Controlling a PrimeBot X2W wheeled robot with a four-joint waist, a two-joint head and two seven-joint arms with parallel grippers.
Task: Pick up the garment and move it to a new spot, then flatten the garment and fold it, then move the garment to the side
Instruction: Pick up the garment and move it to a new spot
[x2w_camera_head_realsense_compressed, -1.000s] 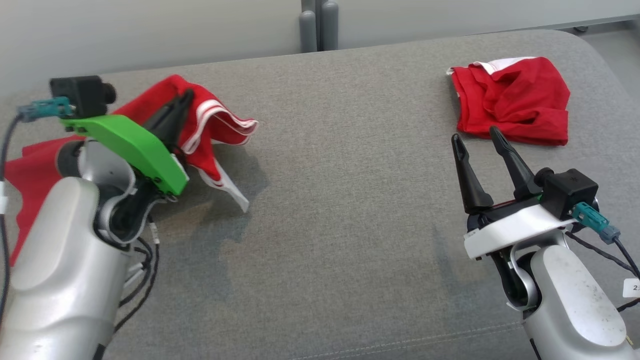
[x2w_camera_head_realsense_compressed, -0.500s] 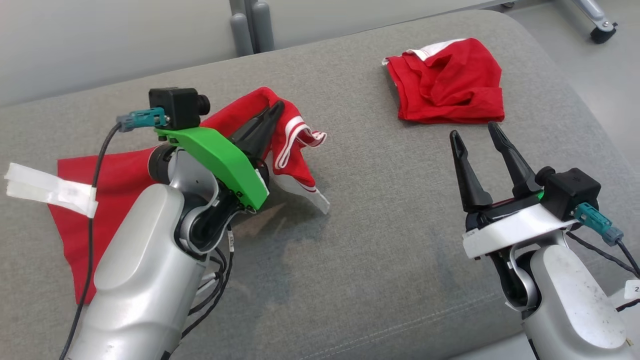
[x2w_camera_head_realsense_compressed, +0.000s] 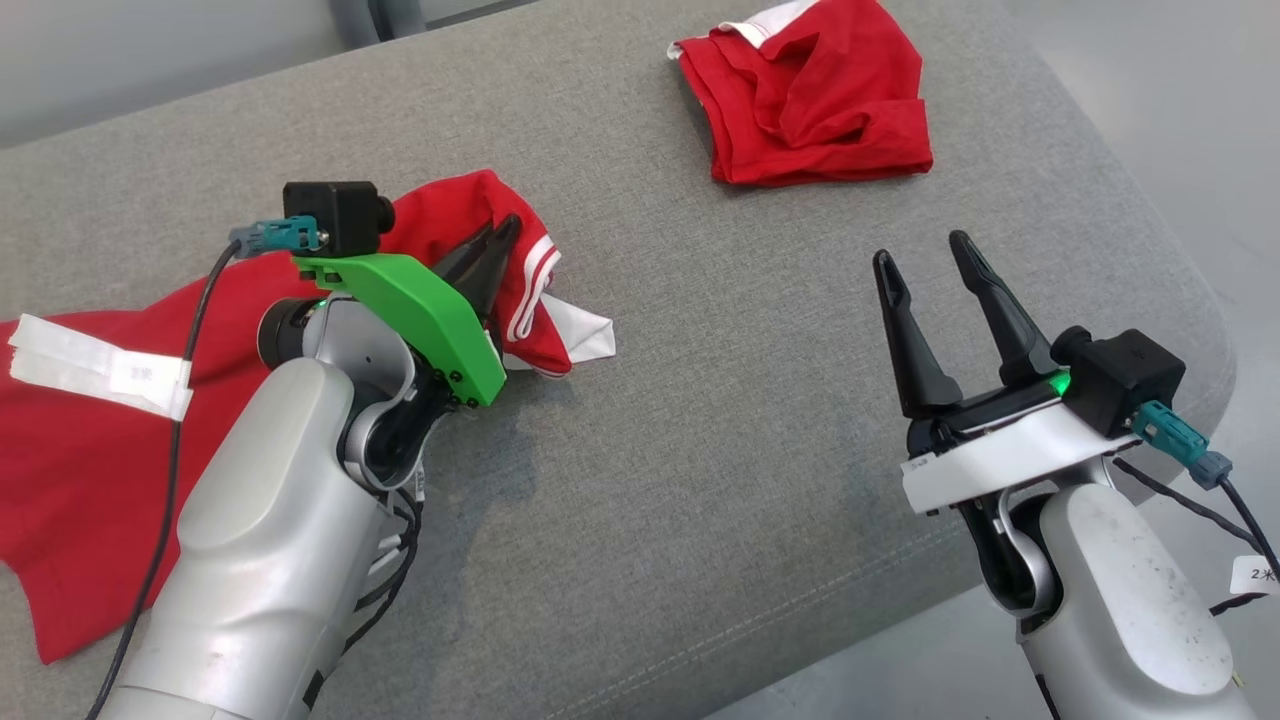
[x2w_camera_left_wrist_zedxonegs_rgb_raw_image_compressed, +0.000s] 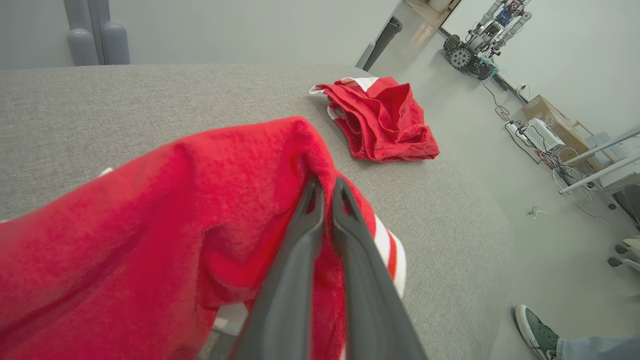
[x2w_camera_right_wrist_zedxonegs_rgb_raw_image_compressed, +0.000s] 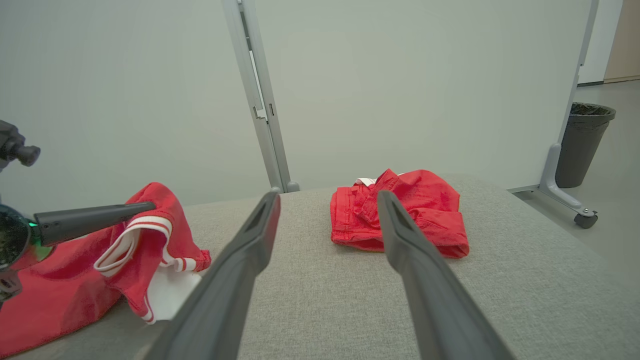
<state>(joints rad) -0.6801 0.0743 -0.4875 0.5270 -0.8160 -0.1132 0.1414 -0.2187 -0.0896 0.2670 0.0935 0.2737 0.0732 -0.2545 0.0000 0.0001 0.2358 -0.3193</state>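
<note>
A: Where is the garment (x2w_camera_head_realsense_compressed: 90, 480) held?
B: Its striped edge is pinched in the closed left gripper (x2w_camera_head_realsense_compressed: 495, 250); the rest is spread leftward over the couch (x2w_camera_head_realsense_compressed: 700, 400).
A: And the right gripper (x2w_camera_head_realsense_compressed: 925, 255)?
B: Held open, empty, well apart rightward.

Grey upholstered bench (x2w_camera_head_realsense_compressed: 720, 420), red garment (x2w_camera_head_realsense_compressed: 90, 480) at left, crumpled red cloth (x2w_camera_head_realsense_compressed: 810, 110) far right

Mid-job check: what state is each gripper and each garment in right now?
left gripper: shut on the striped garment.
right gripper: open, empty, apart from both garments.
striped garment: unfolded and crumpled, one bunched part pinched, the rest on the cushion.
other red garment: roughly folded, lying untouched on the cushion.
</note>
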